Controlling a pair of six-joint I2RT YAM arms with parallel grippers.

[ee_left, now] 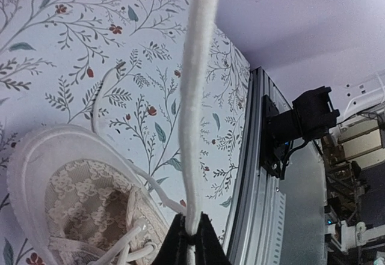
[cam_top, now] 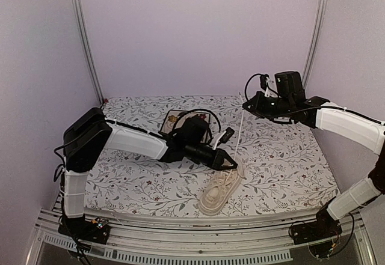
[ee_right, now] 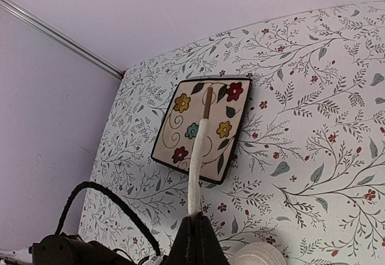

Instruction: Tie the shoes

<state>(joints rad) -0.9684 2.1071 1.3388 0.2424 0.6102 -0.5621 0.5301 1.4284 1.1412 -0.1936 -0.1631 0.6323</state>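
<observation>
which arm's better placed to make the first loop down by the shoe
Left. The left fingers pinch the lace right beside the shoe. The right fingers hold a lace end high up, well away from the shoe, so they would likely need to come down first.

One sneaker, one plate, two pincers, two lace-ends

The left arm hides part of the plate. The left wrist view cuts the sneaker off at its bottom edge and blurs the lace. In the right wrist view a pale rim, perhaps the sneaker's, is cropped.
</observation>
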